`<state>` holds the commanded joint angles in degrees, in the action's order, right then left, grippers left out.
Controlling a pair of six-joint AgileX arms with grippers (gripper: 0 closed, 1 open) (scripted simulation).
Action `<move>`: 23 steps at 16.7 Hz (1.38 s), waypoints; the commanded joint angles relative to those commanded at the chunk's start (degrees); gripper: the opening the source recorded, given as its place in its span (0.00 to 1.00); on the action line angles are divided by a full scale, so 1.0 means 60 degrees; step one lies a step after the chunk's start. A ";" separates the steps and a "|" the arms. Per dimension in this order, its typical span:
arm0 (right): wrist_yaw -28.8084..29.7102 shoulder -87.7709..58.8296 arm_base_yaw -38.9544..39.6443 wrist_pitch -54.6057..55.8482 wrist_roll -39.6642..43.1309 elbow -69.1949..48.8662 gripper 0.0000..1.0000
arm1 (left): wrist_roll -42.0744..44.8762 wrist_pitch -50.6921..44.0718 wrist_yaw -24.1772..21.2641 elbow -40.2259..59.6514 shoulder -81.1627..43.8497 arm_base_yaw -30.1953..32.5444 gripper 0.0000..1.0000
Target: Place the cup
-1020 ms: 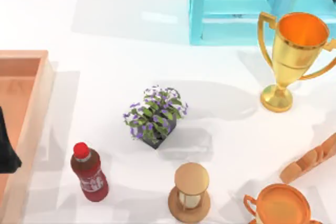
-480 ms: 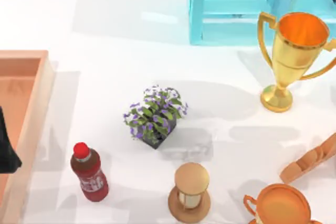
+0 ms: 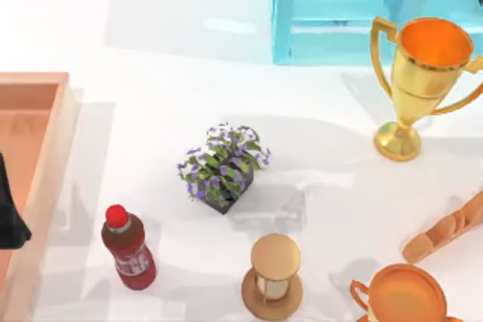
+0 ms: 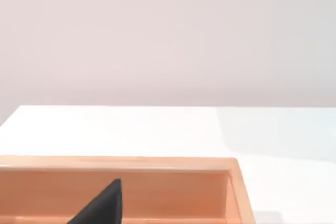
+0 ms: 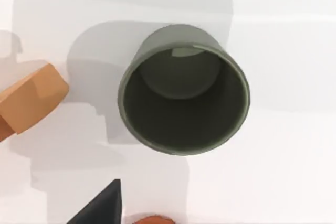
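Observation:
A grey-green cup stands upright on the white table, seen from straight above in the right wrist view, its mouth open and empty. My right gripper hangs above it, and a dark part of that gripper shows at the picture's edge, apart from the cup. Nothing is held there. My left arm is parked at the table's left edge over the wooden tray. A dark part of the left gripper shows in front of the tray's wall.
On the table stand a potted purple plant, a red bottle, a wooden hourglass, a gold trophy, an orange two-handled bowl, a bread loaf and a blue rack. An orange piece lies beside the cup.
Shadows on the table's right half have shifted in the top view. The objects and the left arm stand as before.

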<state>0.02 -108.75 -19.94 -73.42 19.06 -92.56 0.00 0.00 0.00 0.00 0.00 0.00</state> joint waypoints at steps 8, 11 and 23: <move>0.0001 -0.0138 0.0022 0.0345 -0.0020 0.0324 1.00 | 0.0000 0.0000 0.0000 0.0000 0.0000 0.0000 1.00; 0.0002 -0.0416 0.0021 0.1603 -0.0027 0.1225 1.00 | 0.0000 0.0000 0.0000 0.0000 0.0000 0.0000 1.00; 0.0005 -0.0915 0.0015 0.3510 -0.0028 0.2665 0.77 | 0.0000 0.0000 0.0000 0.0000 0.0000 0.0000 1.00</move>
<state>0.05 -114.24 -19.84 -52.36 18.89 -76.57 0.00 0.00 0.00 0.00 0.00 0.00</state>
